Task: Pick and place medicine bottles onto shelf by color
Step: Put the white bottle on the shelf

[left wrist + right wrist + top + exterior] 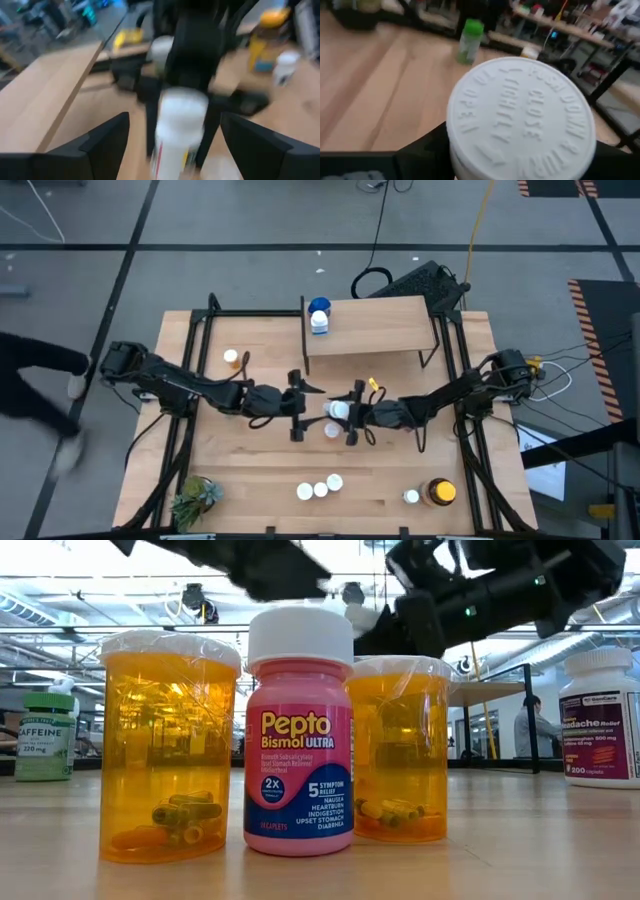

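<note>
Pink Pepto Bismol bottle (299, 735): white cap, blue lower label, yellow lettering. At its 9 and 3 o'clock, translucent orange vials (167, 745), white caps. Green-capped caffeine bottle (45, 736). White bottle, purple label (600, 718). Light-wood shelf (370, 326): blue-capped bottle (319, 317).

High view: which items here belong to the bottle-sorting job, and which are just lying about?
Job:
- shelf with a blue-capped bottle
- white-capped bottle in the right gripper
- left gripper, open
- three white-capped bottles
- yellow-lidded jar

Lying about:
- plant
- yellow cable
</note>
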